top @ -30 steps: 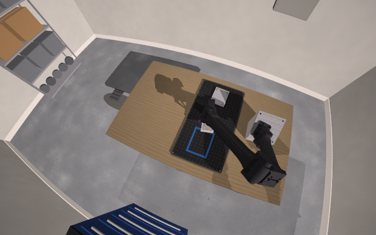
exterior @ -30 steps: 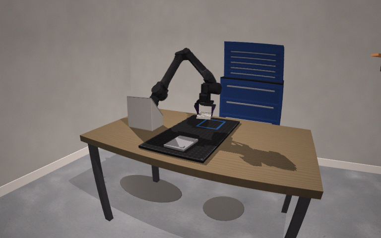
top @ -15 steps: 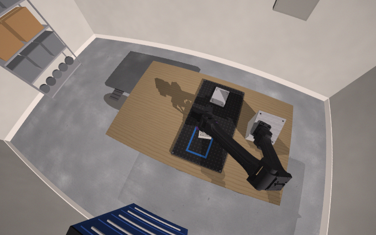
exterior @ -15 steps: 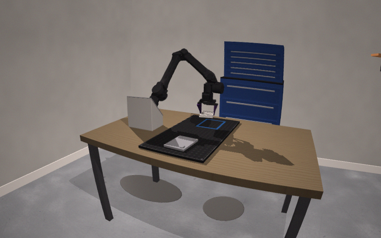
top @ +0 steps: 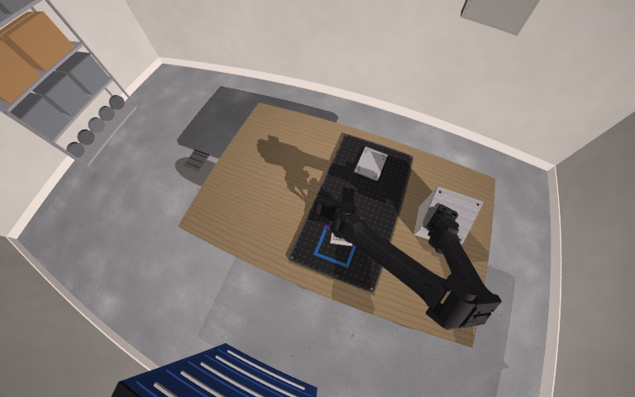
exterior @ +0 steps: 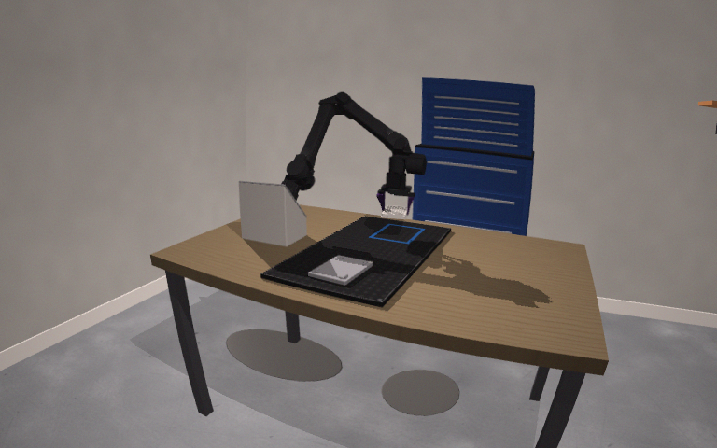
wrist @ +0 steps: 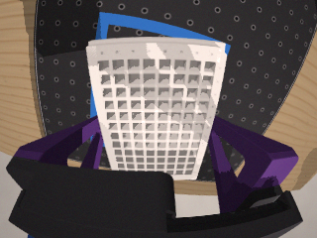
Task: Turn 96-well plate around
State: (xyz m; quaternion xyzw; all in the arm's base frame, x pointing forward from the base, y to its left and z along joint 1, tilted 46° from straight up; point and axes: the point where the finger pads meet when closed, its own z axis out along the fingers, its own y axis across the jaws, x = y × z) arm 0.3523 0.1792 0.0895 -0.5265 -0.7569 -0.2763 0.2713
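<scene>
My gripper (wrist: 156, 120) is shut on the white 96-well plate (wrist: 157, 107), its purple fingers on the plate's two long sides. I hold the plate tilted in the air above the blue taped outline B1 (exterior: 396, 232) on the black deck. In the top view the plate (top: 340, 239) shows partly under my arm, over B1 (top: 334, 250). In the exterior view the plate (exterior: 394, 211) hangs a little above the deck. The plate nest N1 (exterior: 340, 269) is a light grey block at the deck's near end, with no plate in it; it also shows in the top view (top: 371, 163). I cannot make out the cut corner.
The black perforated deck lies on a wooden table. My arm's grey pedestal (exterior: 269, 213) stands at the table's back left. A blue drawer cabinet (exterior: 473, 155) stands behind the table, close behind my gripper.
</scene>
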